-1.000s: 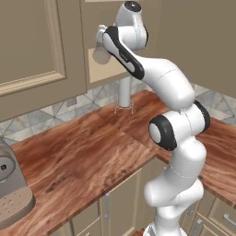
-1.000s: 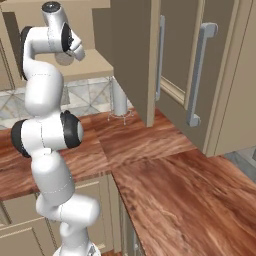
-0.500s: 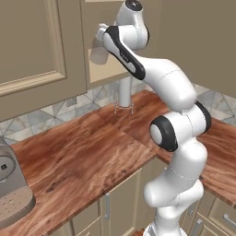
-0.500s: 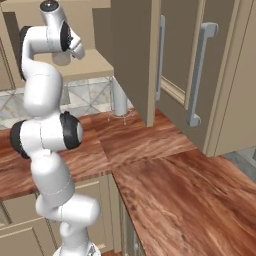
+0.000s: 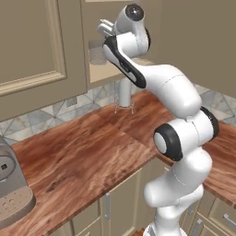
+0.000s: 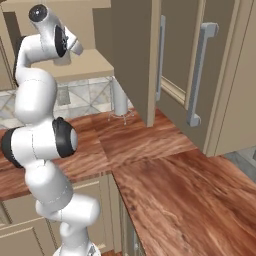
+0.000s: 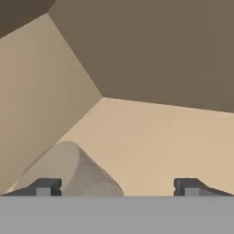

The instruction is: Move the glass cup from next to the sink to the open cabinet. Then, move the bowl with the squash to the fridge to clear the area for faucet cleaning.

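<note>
Up at the corner of the kitchen, the wooden desk point(image 5: 87, 156) runs in a reddish-brown L beneath tan wall cupboards, with a patterned tile strip behind it. The open cabinet point(image 5: 115, 69) hangs above the far end, its door point(image 6: 132, 55) swung out toward the room and its plain tan shelf point(image 6: 82, 65) bare on the near part. The white arm point(image 5: 179, 120) rises from the base, bends at its dark joints and reaches up so that the hand sits at the mouth of the open cabinet. A grey coffee machine point(image 5: 11, 193) stands at the left edge of the desk. A white paper-towel roll point(image 5: 124, 94) stands upright on the desk below the shelf. The glass cup point(image 5: 97, 51) stands on the shelf just inside the cabinet, close in front of the hand; seen from the hand, the cup point(image 7: 75, 171) lies low and left, near the left fingertip. The gripper point(image 7: 116, 187) has its jaws wide apart, with nothing clamped between them.
</note>
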Controlling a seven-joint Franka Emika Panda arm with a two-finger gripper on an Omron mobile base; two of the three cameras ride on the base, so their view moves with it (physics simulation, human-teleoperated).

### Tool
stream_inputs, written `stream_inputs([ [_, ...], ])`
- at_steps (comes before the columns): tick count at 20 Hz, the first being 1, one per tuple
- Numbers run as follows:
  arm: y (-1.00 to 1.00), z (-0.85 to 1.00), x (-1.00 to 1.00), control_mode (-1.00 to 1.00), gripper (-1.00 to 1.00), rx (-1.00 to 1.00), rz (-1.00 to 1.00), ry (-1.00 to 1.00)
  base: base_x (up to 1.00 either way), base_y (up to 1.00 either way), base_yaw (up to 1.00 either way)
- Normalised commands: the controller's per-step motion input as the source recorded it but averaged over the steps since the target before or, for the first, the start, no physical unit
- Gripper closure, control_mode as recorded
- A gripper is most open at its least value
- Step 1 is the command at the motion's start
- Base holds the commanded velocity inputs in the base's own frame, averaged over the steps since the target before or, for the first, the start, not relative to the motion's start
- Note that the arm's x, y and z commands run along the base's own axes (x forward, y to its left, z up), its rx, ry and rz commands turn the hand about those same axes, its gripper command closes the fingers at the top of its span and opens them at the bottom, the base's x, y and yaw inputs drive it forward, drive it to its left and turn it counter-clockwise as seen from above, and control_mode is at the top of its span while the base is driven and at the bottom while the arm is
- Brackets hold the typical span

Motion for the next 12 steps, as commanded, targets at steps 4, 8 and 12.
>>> stream_inputs([
  [4,-0.21,0.13,-0.54,-1.00,-1.00,0.10,-0.11,-0.30,0.00,0.00,0.00],
  [8,-0.80,-0.30,-1.00,-1.00,-1.00,0.15,0.00,-0.25,0.00,0.00,0.00],
  [12,-1.00,-0.96,-1.00,-1.00,-1.00,0.09,0.00,-0.02,0.00,0.00,0.00],
])
